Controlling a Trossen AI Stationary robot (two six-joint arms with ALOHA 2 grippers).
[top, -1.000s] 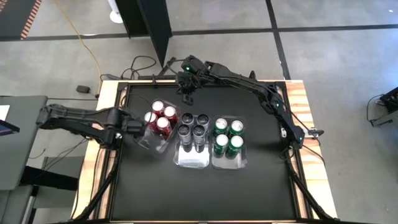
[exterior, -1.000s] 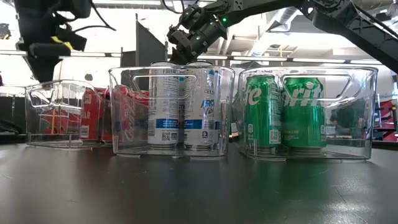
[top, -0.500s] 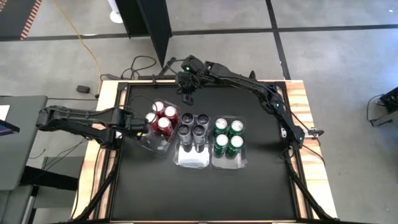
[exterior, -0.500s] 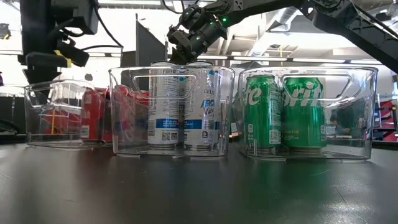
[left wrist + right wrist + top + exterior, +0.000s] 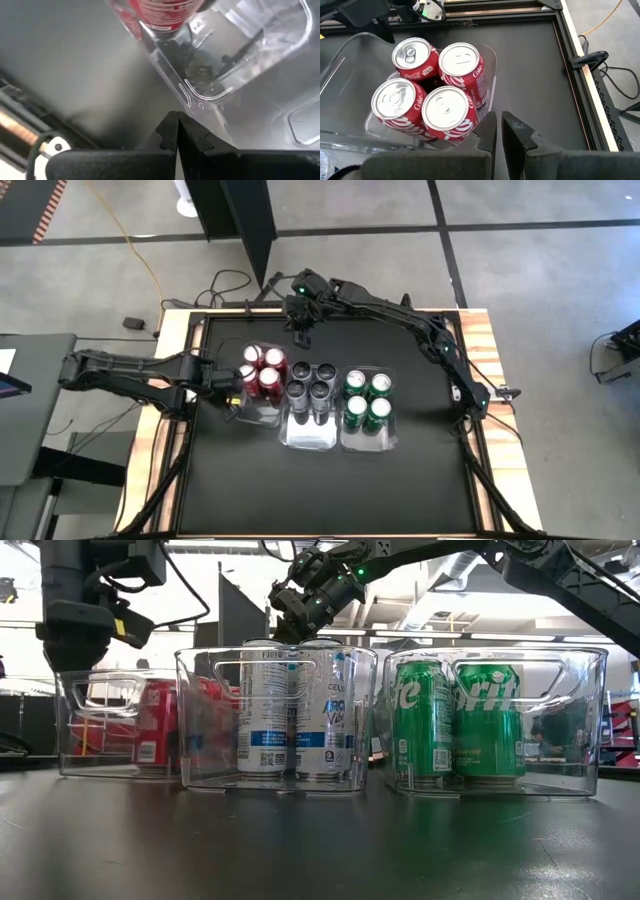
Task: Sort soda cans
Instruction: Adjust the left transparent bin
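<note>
Three clear bins stand side by side on the black table. Several red soda cans (image 5: 262,370) stand upright in the left bin (image 5: 243,412), several silver-grey ones (image 5: 295,705) in the middle bin, and several green ones (image 5: 460,720) in the right bin. My left gripper (image 5: 232,390) is shut and points down at the left bin's outer left side. My right gripper (image 5: 300,335) is shut, hangs above the table's far edge, and looks down on the red cans (image 5: 435,80). My left gripper has its shut fingers (image 5: 170,127) against the outside of the left bin's clear wall (image 5: 192,100), near its near-left corner. The fingers point down and come from the table's left. The bin stands flat on the table. The fingers themselves hide the exact spot of touch.
The middle bin (image 5: 310,435) and right bin (image 5: 368,442) stand close together right of the left bin. The near half of the black table (image 5: 320,490) is bare. A wooden frame (image 5: 490,360) borders the table, and cables lie beyond the far edge.
My left gripper has gone down and toward the table's right while tipping to point more steeply down, staying shut. The left bin with the red cans has slid right and turned, so it now stands straighter and closer to the middle bin.
</note>
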